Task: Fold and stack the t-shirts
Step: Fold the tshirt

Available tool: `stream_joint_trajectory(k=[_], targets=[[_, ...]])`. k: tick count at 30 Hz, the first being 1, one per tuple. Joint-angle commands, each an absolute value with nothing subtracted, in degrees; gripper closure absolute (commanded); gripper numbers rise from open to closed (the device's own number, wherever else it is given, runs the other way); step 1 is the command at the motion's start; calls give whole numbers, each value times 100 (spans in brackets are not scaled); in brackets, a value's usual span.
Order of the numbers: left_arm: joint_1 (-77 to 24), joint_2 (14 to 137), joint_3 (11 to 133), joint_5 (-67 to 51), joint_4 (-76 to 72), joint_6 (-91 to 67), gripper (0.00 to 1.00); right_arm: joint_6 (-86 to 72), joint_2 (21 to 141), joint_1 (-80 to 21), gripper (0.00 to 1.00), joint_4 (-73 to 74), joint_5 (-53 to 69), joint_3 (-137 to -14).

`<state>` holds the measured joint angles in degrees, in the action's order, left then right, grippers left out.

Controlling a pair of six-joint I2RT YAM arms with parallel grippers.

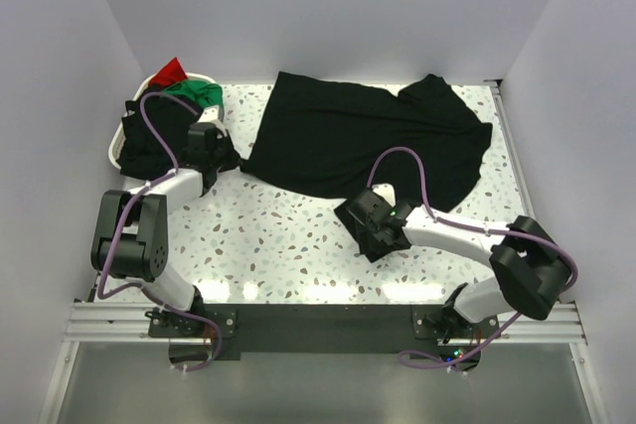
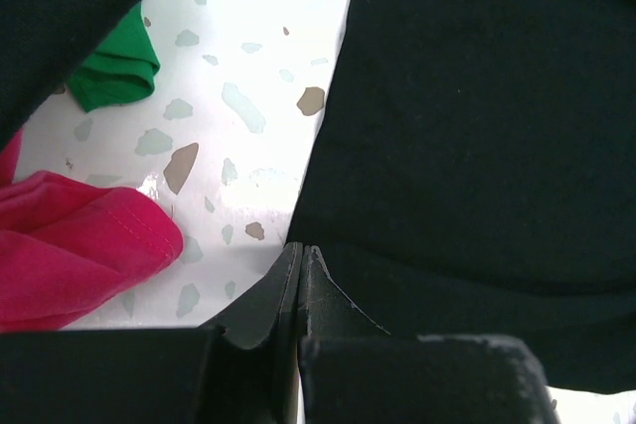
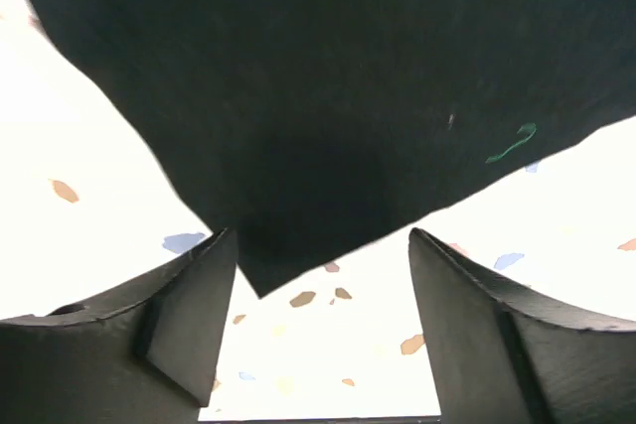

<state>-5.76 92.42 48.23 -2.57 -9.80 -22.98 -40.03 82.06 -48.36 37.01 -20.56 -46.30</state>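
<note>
A black t-shirt (image 1: 368, 131) lies spread across the back half of the table. My left gripper (image 1: 231, 158) sits at its near-left corner; in the left wrist view its jaws (image 2: 301, 247) are shut, with the edge of the black cloth (image 2: 477, 126) running right into the tips. My right gripper (image 1: 363, 208) is at the shirt's near edge. Its jaws (image 3: 318, 245) stand open on either side of a pointed corner of the black shirt (image 3: 338, 96), touching nothing. Red (image 1: 171, 72), green (image 1: 199, 94) and black (image 1: 154, 136) shirts are heaped at the far left.
The heap sits in a white basket (image 1: 114, 151) at the table's back left. Close to my left gripper are a green sleeve (image 2: 119, 67) and pink-red cloth (image 2: 70, 245). White walls close in the table on three sides. Bare speckled tabletop (image 1: 288, 245) lies between the arms.
</note>
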Motion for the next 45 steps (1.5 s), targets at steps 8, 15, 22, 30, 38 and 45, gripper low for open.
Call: stream_joint_trajectory(k=[8,15,22,30,38,45], targets=[[-536,9061,4825,-255,-1230,-2197,100,-4509,7963,-5018,36,3068,-1442,-4008],[-536,9070,4825,-264,-1230,-2206,100,-4570,7972,-5036,40,3050,-1353,-3920],[-536,9062,4816,-264,-1239,-2197,100,-4667,7735,-5133,43,3103,-1292,-3876],[-536,9035,4799,-290,-1248,-2197,100,-4702,8085,-5142,50,3128,-1248,-3832],[-536,9009,4781,-281,-1231,-2197,100,-4816,7955,-5159,67,3506,-1380,-3797],[-536,8781,4685,-158,-1125,-2188,100,-4930,7594,-5177,96,3937,-1222,-3622]])
